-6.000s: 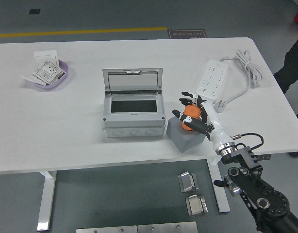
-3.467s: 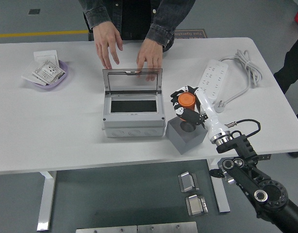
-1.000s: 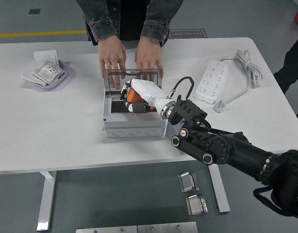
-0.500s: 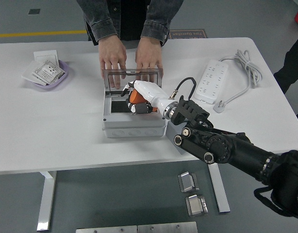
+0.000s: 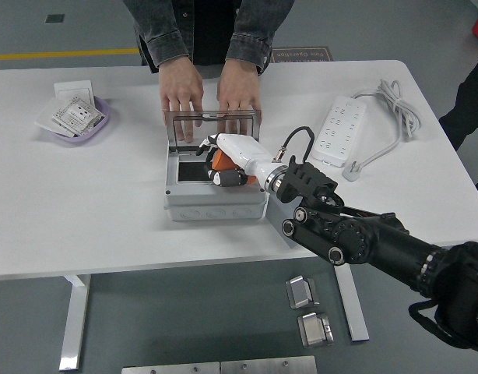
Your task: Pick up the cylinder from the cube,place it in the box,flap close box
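Shifted a little toward the box's right side since half a second ago, and carried all the way over from the cube top where it sat six seconds back: orange cylinder (image 5: 221, 161), now low inside the opening of the grey box (image 5: 215, 191), only an orange sliver visible under the white knuckles. Not yet released, as far as can be judged; fingers of the right hand (image 5: 227, 161) curled around it, black fingertips (image 5: 230, 178) pointing down into the recess. First step done, then, second nearly so; left to do: letting go, backing out, swinging the clear flap (image 5: 214, 127) down. Flap upright at the box's far edge, steadied from behind by a person's two hands (image 5: 181, 95), fingers reaching down behind the clear pane. Cube mostly hidden behind the forearm, a grey corner still showing. Right arm stretched in from the lower right corner, black forearm low across the desk's near edge, wrist angled up and left, white palm over the box's right half. Left hand out of sight.
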